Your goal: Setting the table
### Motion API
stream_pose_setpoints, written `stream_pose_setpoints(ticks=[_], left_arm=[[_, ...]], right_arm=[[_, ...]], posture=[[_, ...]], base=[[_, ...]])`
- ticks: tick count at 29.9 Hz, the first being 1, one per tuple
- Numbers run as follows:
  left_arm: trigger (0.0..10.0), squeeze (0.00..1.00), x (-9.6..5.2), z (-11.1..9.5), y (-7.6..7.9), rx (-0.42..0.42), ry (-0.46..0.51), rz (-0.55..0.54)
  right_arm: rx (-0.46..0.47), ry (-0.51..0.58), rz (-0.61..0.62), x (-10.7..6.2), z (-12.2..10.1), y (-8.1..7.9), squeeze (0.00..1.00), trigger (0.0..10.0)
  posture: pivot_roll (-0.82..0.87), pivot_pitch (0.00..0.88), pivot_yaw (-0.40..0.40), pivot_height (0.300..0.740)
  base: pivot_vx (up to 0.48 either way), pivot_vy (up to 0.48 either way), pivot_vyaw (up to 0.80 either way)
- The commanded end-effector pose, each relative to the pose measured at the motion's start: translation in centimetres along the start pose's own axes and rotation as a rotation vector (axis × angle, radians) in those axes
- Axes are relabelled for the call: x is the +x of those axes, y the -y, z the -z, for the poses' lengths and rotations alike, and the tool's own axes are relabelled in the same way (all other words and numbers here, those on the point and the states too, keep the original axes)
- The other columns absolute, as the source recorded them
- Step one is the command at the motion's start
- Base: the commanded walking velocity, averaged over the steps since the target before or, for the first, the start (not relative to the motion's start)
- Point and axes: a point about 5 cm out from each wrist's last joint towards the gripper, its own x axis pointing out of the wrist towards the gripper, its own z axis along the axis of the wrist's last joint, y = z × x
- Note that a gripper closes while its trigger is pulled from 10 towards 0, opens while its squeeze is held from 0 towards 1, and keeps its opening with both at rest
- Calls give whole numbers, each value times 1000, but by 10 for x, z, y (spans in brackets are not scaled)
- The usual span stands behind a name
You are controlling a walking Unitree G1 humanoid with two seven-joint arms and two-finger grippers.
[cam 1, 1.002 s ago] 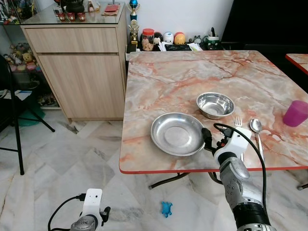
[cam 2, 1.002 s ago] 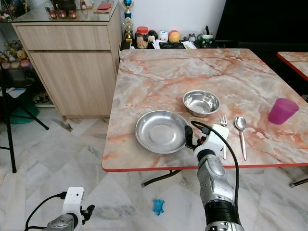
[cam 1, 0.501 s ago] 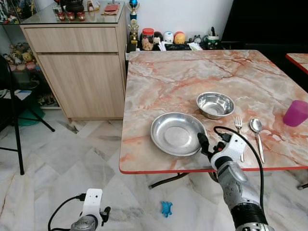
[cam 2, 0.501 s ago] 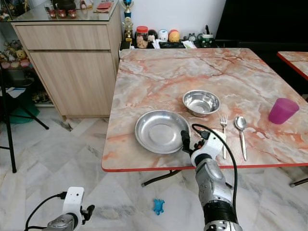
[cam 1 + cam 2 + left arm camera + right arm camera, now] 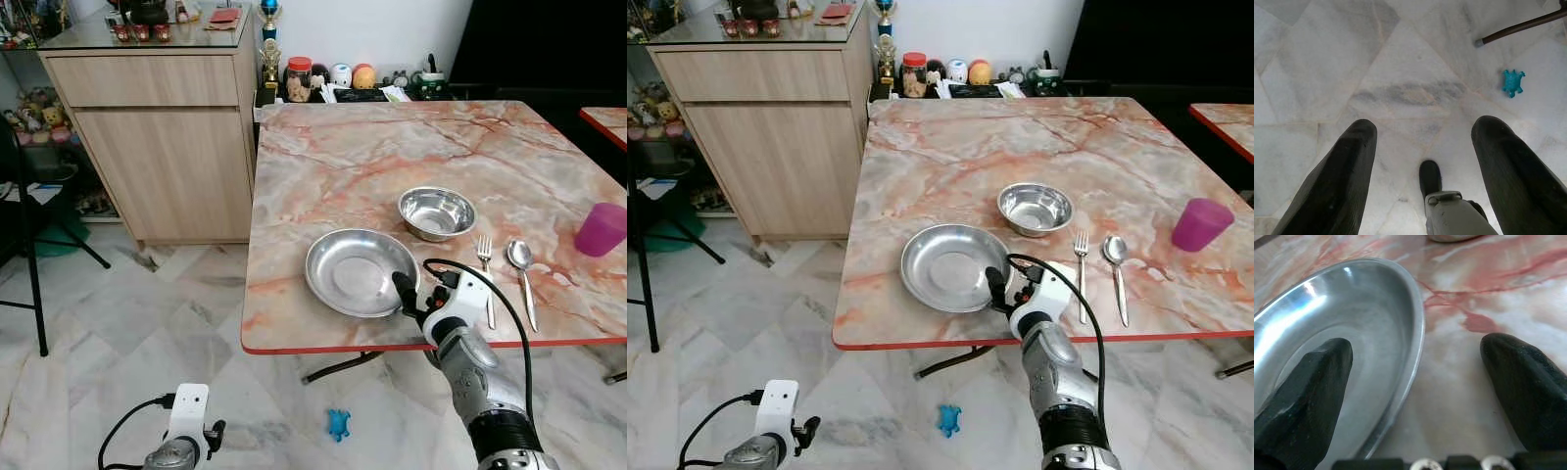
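Our right gripper [image 5: 1415,382] straddles the steel plate's [image 5: 358,269] rim, fingers [image 5: 1305,387] apart, at the desk [image 5: 392,157] edge. Our left gripper [image 5: 1422,171] hangs with fingers apart above the floor [image 5: 1400,63]; its wrist view shows a blue toy [image 5: 1511,82].

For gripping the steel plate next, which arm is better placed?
Right. The right gripper is open at the table edge, its fingers straddling the steel plate rim. The left gripper hangs open high over the floor.

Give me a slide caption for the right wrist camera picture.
Right gripper open, fingers straddling the steel plate's rim on the marble table.
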Motion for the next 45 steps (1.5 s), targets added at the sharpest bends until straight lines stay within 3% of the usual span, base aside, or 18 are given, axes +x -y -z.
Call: stream_pose_setpoints(ticks=[1, 10, 11, 12, 13, 45], left_arm=[[10000, 0, -1, 4, 2, 5, -8, 0], [10000, 0, -1, 4, 2, -1, -9, 2], [10000, 0, -1, 4, 3, -4, -11, 3], [10000, 0, -1, 4, 3, -4, -11, 3], [10000, 0, -1, 4, 3, -7, -12, 4], [10000, 0, -1, 7, 3, -18, -26, 8]], right_arm=[[-22, 14, -27, 3, -6, -5, 0, 10000], [-68, -37, -35, 6, 0, -7, 0, 10000], [-72, -51, -24, 5, 2, -5, 0, 2745], [-72, -51, -24, 5, 2, -5, 0, 2745], [-70, -54, -18, 5, 3, -4, 0, 0], [-125, -43, -12, 6, -1, -7, 0, 0]], posture=[[26, 0, -28, 740], [28, 0, -33, 740], [28, 0, -34, 740], [28, 0, -34, 740], [28, 0, -34, 740], [27, 0, -34, 740]], base=[[0, 0, 0], [0, 0, 0], [0, 0, 0], [0, 0, 0], [0, 0, 0], [0, 0, 0]])
